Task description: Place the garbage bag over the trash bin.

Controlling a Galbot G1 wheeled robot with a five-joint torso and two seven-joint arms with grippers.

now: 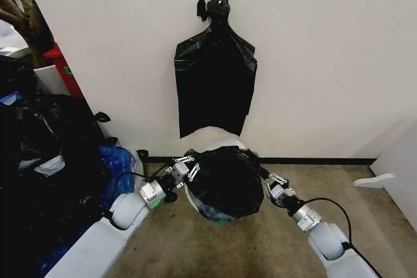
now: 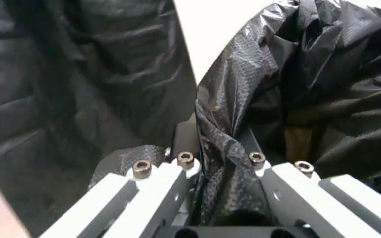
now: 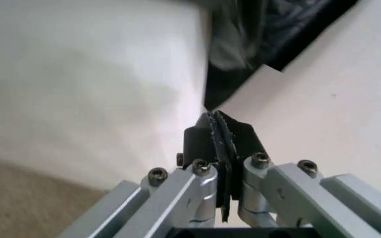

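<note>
Far left: heap of stuffed black plastic bags (image 1: 45,161) on the floor, not involved.

Left gripper (image 1: 189,166): jaws closed on a fold of the thin glossy black garbage bag (image 1: 225,180), holding its left edge.

The bag is draped over the mouth of the round cream-white plastic trash bin (image 1: 215,138); only the bin's far rim shows above the plastic. Bin stands against the wall, under the flat black bags hanging from a wall hook (image 1: 215,83).

Right gripper (image 1: 272,185): jaws shut and empty, beside the bag's opposite side.

Judgement: the left grip alone holds the bag so it can seat around the rim. Bag looks bunched on top, not yet fully pulled down.
</note>
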